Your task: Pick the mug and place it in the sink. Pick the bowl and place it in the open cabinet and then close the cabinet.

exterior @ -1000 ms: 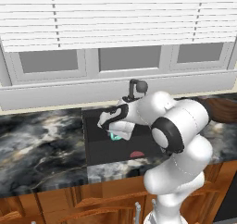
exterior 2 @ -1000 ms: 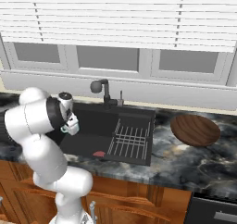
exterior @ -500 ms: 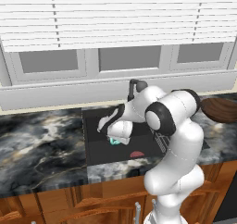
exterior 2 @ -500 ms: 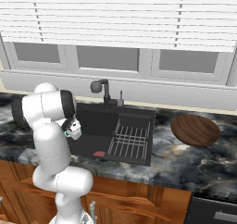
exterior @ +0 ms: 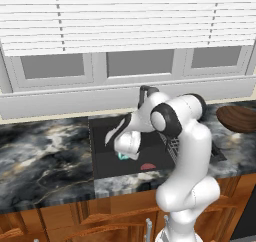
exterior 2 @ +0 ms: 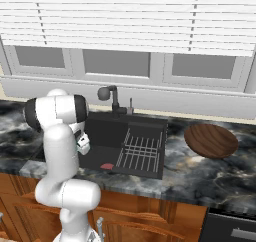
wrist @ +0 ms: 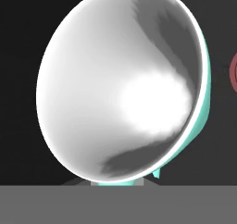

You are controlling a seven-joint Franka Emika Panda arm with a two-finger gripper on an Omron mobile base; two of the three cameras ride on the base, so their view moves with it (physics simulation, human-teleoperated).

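The teal mug [exterior: 122, 156] with its white inside [wrist: 120, 89] hangs low inside the black sink [exterior: 102, 162], above the basin's left half. My gripper [exterior: 125, 151] is shut on the mug, reaching down into the basin; from the right side the gripper [exterior 2: 82, 144] shows beside the arm, with the sink [exterior 2: 102, 131] behind it. On the counter right of the sink rests the wide brown wooden bowl [exterior: 238, 118] [exterior 2: 210, 140], far from the gripper. The cabinet is out of view.
A dark faucet [exterior 2: 111, 94] stands behind the basin and a light grey wire rack [exterior 2: 142, 151] lies in its right half. A small red drain piece [exterior 2: 106, 166] sits on the basin floor. Marble counter [exterior: 45, 156] extends left; a window with blinds is behind.
The arm has folded down and carried the mug lower into the sink basin, toward its front. The bowl has not moved.
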